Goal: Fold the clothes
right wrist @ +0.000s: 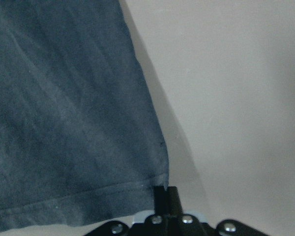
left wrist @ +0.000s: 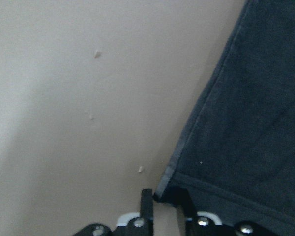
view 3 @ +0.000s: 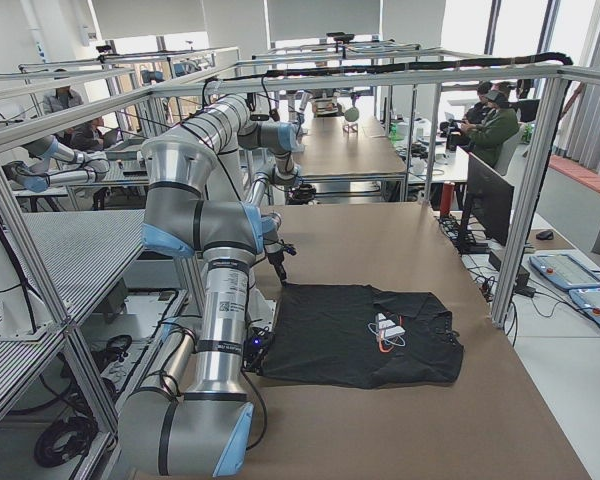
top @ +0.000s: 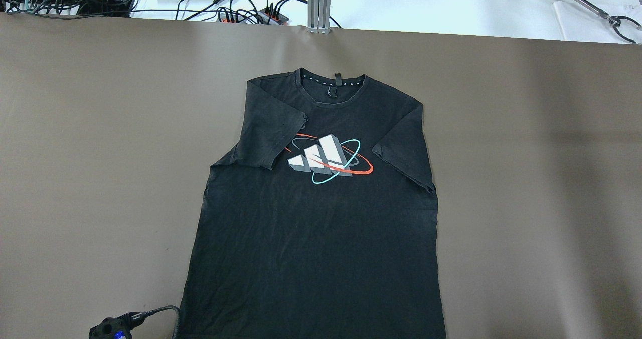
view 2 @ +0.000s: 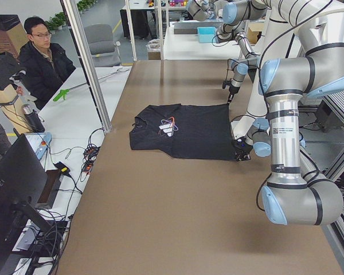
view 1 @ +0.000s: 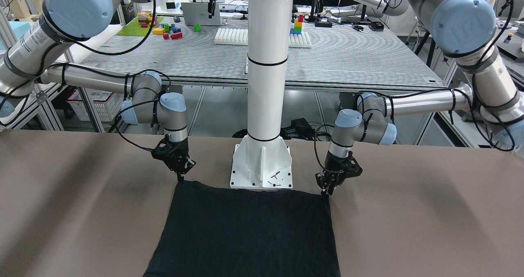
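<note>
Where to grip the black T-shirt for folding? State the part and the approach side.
Best take the T-shirt by its two near hem corners, one per gripper, coming down from above at each outer edge. It lies flat, collar farthest, so those corners are the nearest free edges; the left gripper and right gripper sit there.

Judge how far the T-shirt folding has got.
Done: T-shirt lies flat, both sleeves folded inward. In hand: right gripper, fingers look closed on one hem corner; left gripper, fingers straddle the other. Remaining: the body fold, hem towards collar, hasn't started.
</note>
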Tool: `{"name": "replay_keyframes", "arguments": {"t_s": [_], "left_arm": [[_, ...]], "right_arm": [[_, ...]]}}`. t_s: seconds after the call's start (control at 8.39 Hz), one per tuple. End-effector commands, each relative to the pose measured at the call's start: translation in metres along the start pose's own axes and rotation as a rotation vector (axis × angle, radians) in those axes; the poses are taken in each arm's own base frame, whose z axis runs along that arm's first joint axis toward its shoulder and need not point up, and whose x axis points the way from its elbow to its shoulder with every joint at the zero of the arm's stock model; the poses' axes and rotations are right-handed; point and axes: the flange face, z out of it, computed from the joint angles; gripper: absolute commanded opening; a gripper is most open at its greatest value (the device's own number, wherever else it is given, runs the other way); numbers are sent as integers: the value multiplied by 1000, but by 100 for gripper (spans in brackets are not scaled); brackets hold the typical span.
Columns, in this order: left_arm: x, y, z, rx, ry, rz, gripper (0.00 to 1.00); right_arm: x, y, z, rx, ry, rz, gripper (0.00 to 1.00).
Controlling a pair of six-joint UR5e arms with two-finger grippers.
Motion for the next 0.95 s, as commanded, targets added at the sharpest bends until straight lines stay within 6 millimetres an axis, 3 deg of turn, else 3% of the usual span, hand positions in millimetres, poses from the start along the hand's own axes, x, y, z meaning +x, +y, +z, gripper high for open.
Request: {"name": "replay_keyframes", "arguments": {"t_s": [0.0,0.36,0.6,0.83], "left_arm": [[1,-3,-5,-7,3,-5,0],[6,-12,-40,-41,31,-19,0],[21,-16,-73,-80,82,-40,0],[22,-33,-101,-95,98,-58,0]], "right_arm": [[0,0,-1,0,-1,0,0],[-3,-6,-9,-1,-15,9,0],[1,-23,-50,-19,-46,11,0],[-14,-37,-78,-13,-69,22,0]]}}
